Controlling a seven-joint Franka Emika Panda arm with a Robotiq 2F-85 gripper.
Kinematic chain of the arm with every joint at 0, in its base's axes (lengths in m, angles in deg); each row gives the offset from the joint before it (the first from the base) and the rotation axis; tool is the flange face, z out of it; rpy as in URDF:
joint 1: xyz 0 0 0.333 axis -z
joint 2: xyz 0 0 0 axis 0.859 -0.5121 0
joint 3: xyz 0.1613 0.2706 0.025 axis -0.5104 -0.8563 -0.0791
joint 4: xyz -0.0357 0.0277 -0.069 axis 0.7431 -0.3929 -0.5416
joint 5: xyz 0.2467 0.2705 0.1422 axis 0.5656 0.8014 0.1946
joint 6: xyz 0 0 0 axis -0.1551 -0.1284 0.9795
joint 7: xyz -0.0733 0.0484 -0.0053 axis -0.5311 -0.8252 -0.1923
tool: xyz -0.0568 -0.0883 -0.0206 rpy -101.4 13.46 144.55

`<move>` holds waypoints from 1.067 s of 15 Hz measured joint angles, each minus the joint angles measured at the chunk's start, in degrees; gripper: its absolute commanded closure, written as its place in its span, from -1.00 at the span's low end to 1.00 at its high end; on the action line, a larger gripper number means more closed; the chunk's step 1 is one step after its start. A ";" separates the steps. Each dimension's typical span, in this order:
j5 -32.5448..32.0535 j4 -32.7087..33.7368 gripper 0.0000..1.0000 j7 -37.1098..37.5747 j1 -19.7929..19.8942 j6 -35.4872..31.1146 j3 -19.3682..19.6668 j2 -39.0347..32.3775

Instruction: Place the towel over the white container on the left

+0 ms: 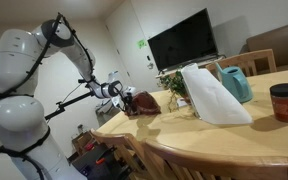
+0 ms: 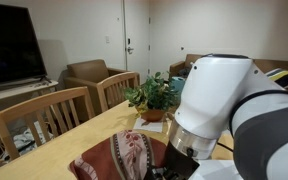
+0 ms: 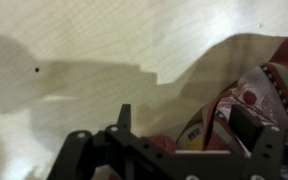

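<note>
At the table end, the maroon towel lies ungrasped at three o'clock of the open-jawed gripper; lifting and draping remain.

Arm: glossy white rounded shells, dark bands at the joints. Black cable runs alongside the forearm. Gripper: matte black body, angular black fingers.

Towel blurred — cut off at right edge.
</note>
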 measured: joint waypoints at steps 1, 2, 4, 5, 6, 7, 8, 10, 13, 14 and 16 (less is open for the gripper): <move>0.00 0.00 -1.00 0.00 0.00 0.14 0.03 -0.23; 0.00 0.00 -1.00 0.00 0.03 0.23 0.03 -0.47; 0.00 0.00 -1.00 0.00 0.06 0.55 0.10 -0.92; 0.00 0.00 -1.00 0.00 0.05 0.80 0.18 -1.11; 0.00 0.00 -1.00 0.00 0.04 1.08 0.30 -1.27; 0.00 0.00 -1.00 0.00 0.05 1.29 0.40 -1.38; 0.00 0.00 -1.00 0.00 0.05 1.45 0.50 -1.47; 0.00 0.00 -1.00 0.00 0.05 1.64 0.67 -1.59; 0.00 0.00 -1.00 0.01 0.00 1.65 0.95 -1.61; 0.00 0.02 -1.00 0.04 -0.09 1.65 1.14 -1.61; 0.00 0.12 -1.00 0.05 -0.17 1.46 1.37 -1.61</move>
